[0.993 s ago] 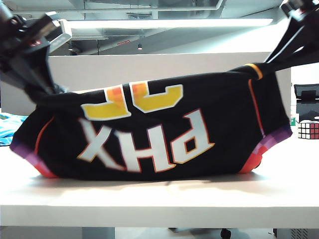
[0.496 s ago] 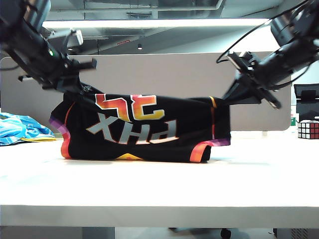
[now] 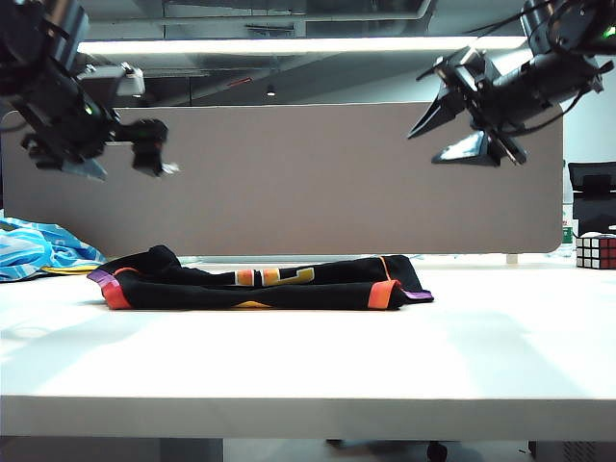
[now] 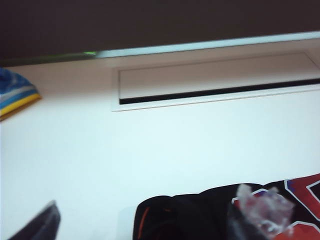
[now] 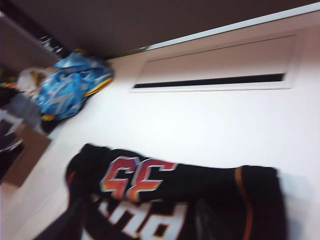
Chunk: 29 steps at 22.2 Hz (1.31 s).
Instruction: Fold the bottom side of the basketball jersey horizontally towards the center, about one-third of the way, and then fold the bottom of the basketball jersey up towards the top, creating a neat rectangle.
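We've got the basketball jersey (image 3: 260, 282) lying folded into a long strip at table centre, both grippers empty with jaws apart: left gripper (image 3: 120, 159) at 10 o'clock, right gripper (image 3: 460, 120) at 2. Our worry: that lumpy left end won't fold neatly.

We see bare worktop (image 3: 308, 366) all along six o'clock. The jersey (image 3: 260, 284) lies flat mid-worktop, blue cloth (image 3: 34, 252) at nine o'clock, cube (image 3: 595, 250) at three o'clock.
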Motion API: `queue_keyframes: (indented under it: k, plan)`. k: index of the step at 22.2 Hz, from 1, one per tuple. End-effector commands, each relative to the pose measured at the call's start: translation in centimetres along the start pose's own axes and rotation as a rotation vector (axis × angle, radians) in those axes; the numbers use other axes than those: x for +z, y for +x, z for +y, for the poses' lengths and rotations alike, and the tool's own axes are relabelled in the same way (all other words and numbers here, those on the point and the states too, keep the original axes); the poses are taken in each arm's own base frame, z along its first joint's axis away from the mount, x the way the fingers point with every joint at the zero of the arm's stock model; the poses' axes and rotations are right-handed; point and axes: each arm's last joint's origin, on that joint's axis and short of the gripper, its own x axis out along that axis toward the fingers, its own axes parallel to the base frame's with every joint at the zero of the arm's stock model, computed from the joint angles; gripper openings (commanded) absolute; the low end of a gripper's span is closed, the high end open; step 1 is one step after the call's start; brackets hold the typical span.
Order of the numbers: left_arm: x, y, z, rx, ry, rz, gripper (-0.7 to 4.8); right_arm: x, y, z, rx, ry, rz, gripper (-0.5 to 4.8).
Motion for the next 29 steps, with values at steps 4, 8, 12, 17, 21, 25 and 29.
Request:
queue_keyframes:
  k: [4,8,12,17,21,25,29]
  plan:
    - [0.9,-2.3,-0.2,-0.032,-0.001,0.074,3.98,-0.3,-1.2,1.5,0.053,0.038,0.106,3.02]
    - [2.0,-4.7,-0.6,-0.202,-0.003,0.048,0.51,-0.3,-3.1,3.3,0.022,-0.078,0.163,0.68]
    - [2.9,-8.6,-0.8,-0.290,0.001,-0.025,-0.06,-0.1,-6.5,6.4,-0.065,-0.255,0.209,-0.01]
    - [1.2,-15.4,-1.0,-0.276,-0.008,-0.100,-0.06,-1.3,-12.7,10.7,-0.075,-0.364,0.112,-0.01]
    - [-1.1,-19.6,-1.2,-0.261,-0.028,-0.160,-0.06,-4.2,-16.4,12.2,-0.120,-0.398,0.034,-0.01]
    - [-5.4,-23.7,-1.6,-0.314,-0.126,-0.225,-0.06,-10.5,-19.9,11.7,-0.221,-0.379,-0.026,-0.01]
    - [-9.0,-25.5,-1.8,-0.305,-0.127,-0.288,-0.06,-15.3,-21.6,10.4,-0.304,-0.318,-0.082,-0.01]
